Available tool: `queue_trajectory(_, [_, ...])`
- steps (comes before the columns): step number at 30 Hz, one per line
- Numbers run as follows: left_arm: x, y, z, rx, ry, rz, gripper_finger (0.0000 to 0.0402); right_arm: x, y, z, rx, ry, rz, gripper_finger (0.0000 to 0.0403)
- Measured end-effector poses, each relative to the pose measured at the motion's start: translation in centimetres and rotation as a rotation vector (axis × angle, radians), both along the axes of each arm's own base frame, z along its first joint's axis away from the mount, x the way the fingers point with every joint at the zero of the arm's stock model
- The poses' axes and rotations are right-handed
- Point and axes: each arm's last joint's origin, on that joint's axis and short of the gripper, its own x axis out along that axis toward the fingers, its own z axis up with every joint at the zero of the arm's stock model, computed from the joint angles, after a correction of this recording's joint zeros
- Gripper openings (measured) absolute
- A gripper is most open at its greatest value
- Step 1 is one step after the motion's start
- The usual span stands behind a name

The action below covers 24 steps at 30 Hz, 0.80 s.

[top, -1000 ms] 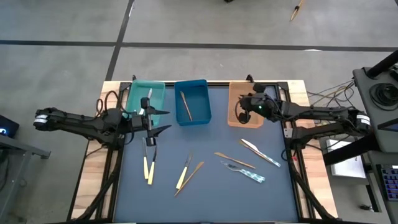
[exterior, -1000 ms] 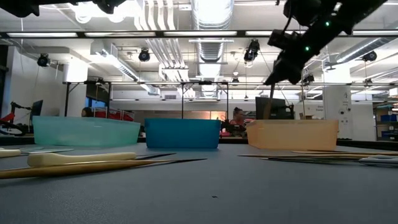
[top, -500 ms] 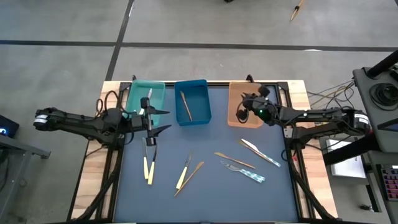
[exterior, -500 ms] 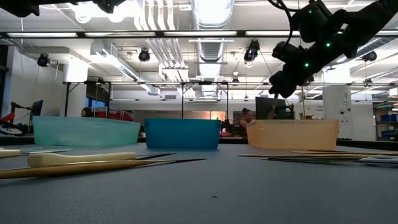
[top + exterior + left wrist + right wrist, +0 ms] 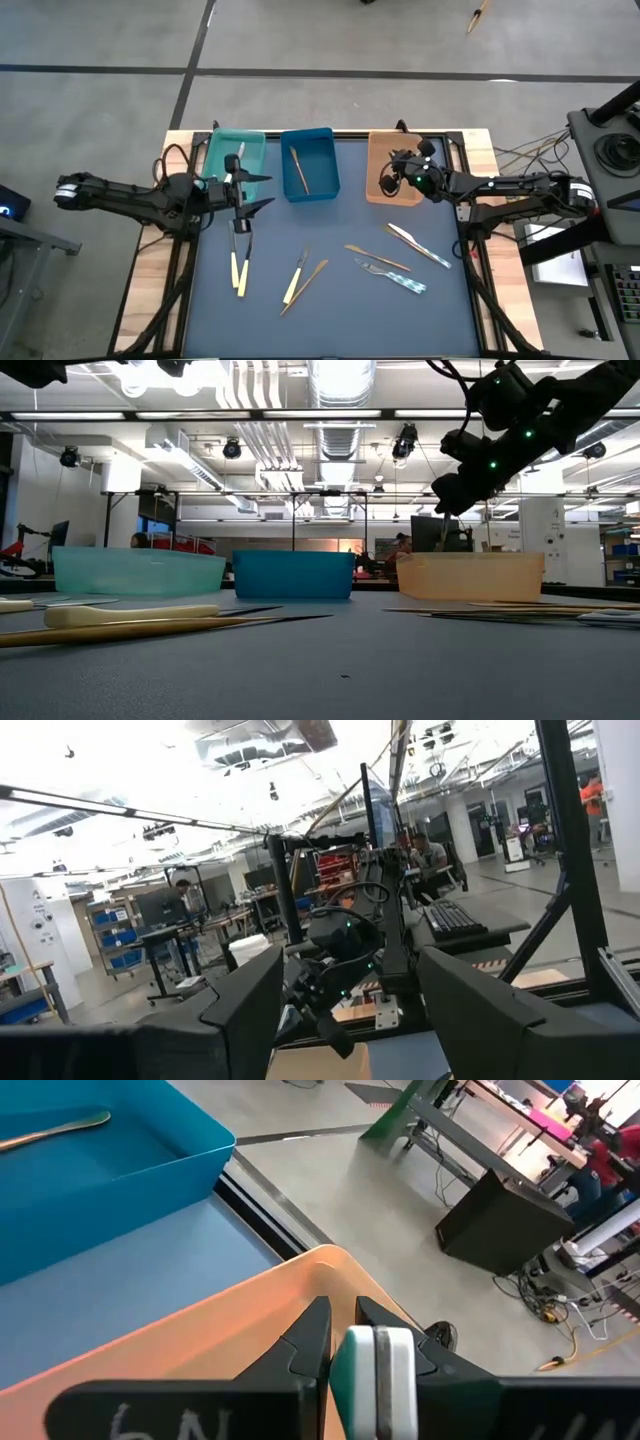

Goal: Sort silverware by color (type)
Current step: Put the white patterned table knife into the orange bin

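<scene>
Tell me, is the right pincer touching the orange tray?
Apart. In the low view the right pincer hangs in the air well above the rim of the orange tray, with the room's background showing through the gap between them.

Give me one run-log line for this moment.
right gripper: over orange tray, shut on pale-handled utensil | left gripper: open, beside teal tray | blue tray: one wooden utensil

Two slim black jointed arms, looped black cables, green indicator lights – right arm (image 5: pixel 500 186)
</scene>
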Motion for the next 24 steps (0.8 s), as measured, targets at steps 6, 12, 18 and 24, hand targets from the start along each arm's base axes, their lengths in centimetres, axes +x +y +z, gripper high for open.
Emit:
queue_trajectory(6, [0.02,0.0,-0.02,-0.001,0.002,0.0,0.0215,0.0,0.0,0.0,-0.001,0.003,0.001,0.003])
queue_trajectory(12, [0.03,0.0,-0.03,-0.002,0.002,-0.001,0.0215,-0.08,0.04,-0.17,0.005,0.025,0.003,0.003])
queue_trajectory(18, [0.02,0.0,-0.02,-0.002,0.002,-0.001,0.0215,-0.28,0.11,-0.56,0.017,0.071,0.005,0.003])
queue_trajectory(24, [0.02,0.0,-0.02,-0.002,0.002,-0.001,0.0215,-0.38,0.15,-0.74,0.027,0.088,0.005,0.0047])
